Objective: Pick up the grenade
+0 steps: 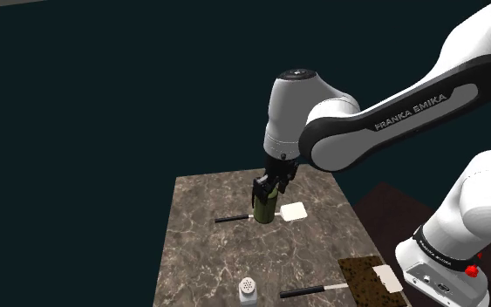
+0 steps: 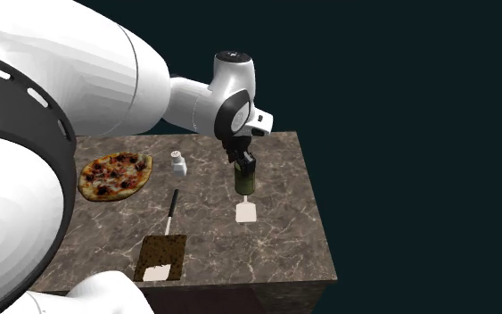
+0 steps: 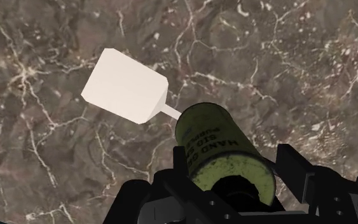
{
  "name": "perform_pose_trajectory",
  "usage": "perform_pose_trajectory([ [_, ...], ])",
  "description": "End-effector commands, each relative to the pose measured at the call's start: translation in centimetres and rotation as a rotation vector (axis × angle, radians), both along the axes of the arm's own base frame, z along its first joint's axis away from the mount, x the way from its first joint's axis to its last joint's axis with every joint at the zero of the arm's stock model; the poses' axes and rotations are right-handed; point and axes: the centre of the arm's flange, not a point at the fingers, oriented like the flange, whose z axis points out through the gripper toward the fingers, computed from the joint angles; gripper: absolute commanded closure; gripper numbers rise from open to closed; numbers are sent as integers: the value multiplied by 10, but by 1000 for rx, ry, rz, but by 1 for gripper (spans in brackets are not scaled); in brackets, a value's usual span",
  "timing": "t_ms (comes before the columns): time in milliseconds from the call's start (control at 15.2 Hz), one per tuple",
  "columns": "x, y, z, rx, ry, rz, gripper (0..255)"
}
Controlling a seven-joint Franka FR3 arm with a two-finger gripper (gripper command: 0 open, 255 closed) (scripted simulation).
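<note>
grenade [image 3: 214,135] pinched in my gripper [image 3: 233,154]

fingers are clamped on both sides of the olive green can, the lettered side facing the camera on my hand. it's over the marble table [image 1: 200,253], toward the edge farthest from my stand and roughly midway along it. can't tell if its bottom is clear of the surface. right by it lies a spatula [image 3: 125,86] with a white blade and black handle. further off toward the opposite edge: a white shaker [image 2: 178,163], a second black-handled spatula [image 2: 172,210] running to a brown square [image 2: 162,252], and past the shaker a pizza [image 2: 115,176].
</note>
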Motion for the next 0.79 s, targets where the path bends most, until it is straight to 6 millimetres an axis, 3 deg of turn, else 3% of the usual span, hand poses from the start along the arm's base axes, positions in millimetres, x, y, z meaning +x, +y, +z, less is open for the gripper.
perform_pose_trajectory([
  [0, 0, 0, 0, 0, 0, 0, 255],
  [462, 0, 0, -1, 0, 0, 0, 255],
  [726, 0, 0, 20, 0, 0, 0, 255],
])
